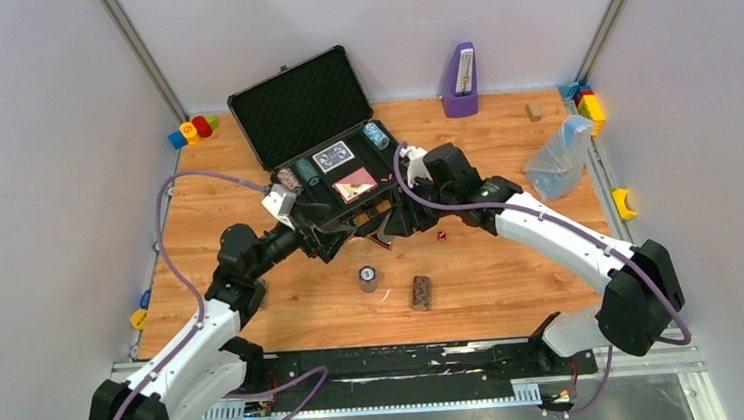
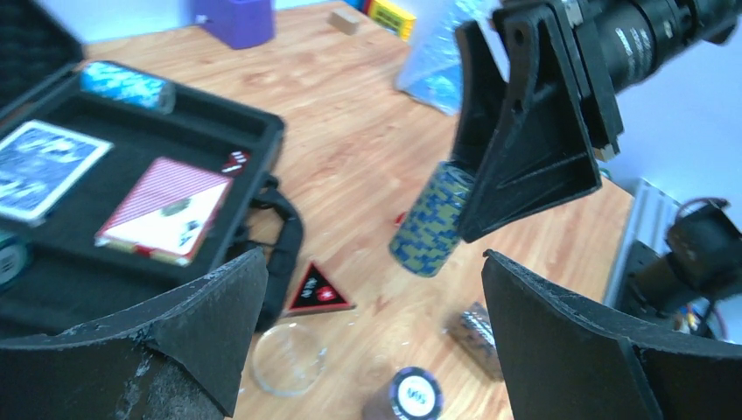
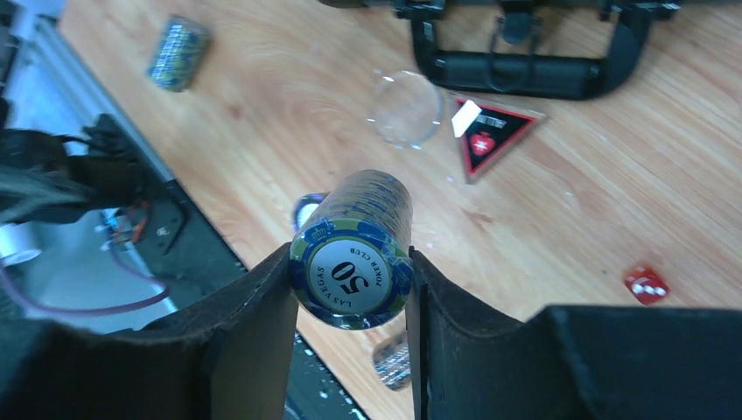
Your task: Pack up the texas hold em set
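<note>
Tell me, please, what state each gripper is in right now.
Left gripper: open, holding nothing.
Right gripper: closed on a short cylindrical blue-and-olive poker chip stack.

The left arm (image 1: 186, 343) and right arm (image 1: 550, 228) match — white shells on the long links, black housings at every joint. A purple cable (image 1: 160, 227) runs along each. The jaws are matte black wedges, edges scuffed grey.

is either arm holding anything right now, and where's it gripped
The right end effector holds a blue-and-yellow chip stack, pinched across its curved sides. The left end effector is open and empty.
</note>
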